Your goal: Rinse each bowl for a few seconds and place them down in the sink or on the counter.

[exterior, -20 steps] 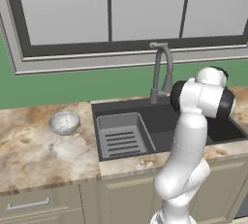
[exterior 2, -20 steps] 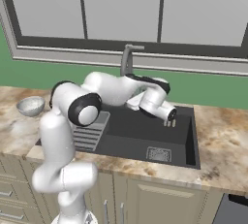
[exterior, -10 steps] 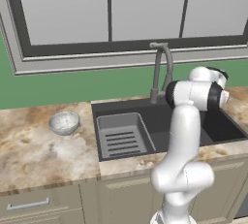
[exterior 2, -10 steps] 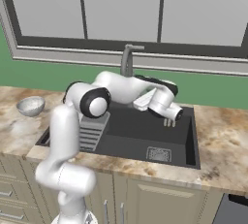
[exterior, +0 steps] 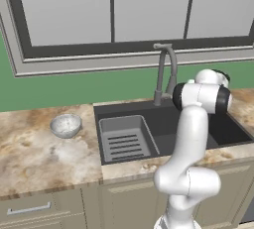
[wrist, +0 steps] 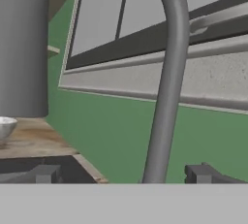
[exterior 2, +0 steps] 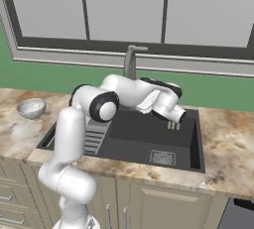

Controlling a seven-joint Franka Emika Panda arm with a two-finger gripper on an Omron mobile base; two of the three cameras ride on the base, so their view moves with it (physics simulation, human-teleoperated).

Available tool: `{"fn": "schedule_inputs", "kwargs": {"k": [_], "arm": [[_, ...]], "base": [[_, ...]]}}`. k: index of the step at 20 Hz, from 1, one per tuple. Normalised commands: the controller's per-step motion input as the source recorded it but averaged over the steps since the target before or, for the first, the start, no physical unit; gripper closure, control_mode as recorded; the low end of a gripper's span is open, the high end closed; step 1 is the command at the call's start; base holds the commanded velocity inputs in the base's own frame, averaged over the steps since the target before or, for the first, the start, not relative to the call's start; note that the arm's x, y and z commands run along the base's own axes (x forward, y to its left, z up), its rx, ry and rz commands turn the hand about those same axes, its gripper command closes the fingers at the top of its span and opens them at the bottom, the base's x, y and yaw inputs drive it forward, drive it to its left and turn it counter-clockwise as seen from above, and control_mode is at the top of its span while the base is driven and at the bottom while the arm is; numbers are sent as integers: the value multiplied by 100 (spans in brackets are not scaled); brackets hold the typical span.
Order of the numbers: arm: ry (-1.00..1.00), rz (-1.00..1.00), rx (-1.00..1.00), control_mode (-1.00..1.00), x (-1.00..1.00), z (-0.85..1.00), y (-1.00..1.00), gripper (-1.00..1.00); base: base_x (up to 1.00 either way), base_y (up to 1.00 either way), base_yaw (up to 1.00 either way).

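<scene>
Swinging rightward over the sink, the gripper is hanging wide open, empty, nearing the faucet.

The beige-and-brown marbled counter runs over tan cabinets. A speckled grey-white bowl sits upright on it at nine o'clock from the dark sink, which is set into the worktop.
</scene>
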Motion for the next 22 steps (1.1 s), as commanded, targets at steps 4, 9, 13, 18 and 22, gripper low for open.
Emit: {"fn": "schedule_inputs", "kwargs": {"k": [4,9,13,18,22], "arm": [[2,0,0,-100,23,0,15,-100],[6,0,0,-100,39,0,1,-100],[7,0,0,-100,45,-5,0,-100],[3,0,0,-100,29,-20,-2,-100],[11,0,0,-100,37,-38,-20,-100]], "base": [[0,0,0],[0,0,0],[0,0,0],[0,0,0],[0,0,0]]}}
